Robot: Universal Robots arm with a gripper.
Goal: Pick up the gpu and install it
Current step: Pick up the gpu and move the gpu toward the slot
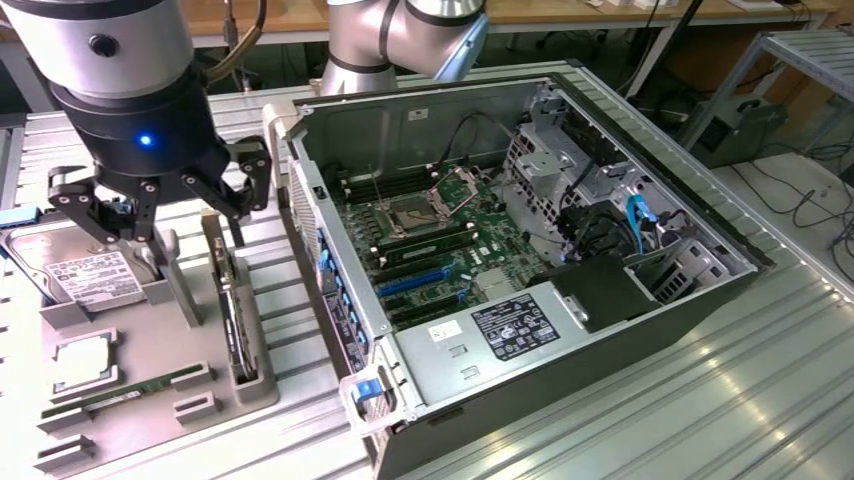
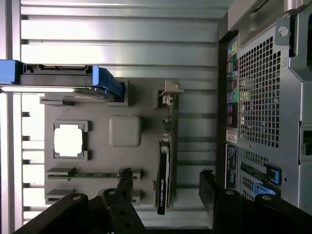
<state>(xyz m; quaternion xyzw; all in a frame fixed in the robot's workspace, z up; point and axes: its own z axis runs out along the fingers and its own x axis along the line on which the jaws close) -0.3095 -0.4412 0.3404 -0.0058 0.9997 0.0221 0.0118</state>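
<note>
Open PC case lies on its side at the exterior view's right, motherboard exposed. Grey parts tray sits just beside it. Gripper hangs over the tray, jaws spread wide, gripping nothing. The gpu stands on edge in its tray slot, below and between the fingers. Hard drive, CPU and memory stick also sit in the tray.

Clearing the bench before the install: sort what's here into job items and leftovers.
Job: gpu, on edge in the tray; open claw over it; open computer case.
Lying about: hard drive, processor, memory stick.
</note>
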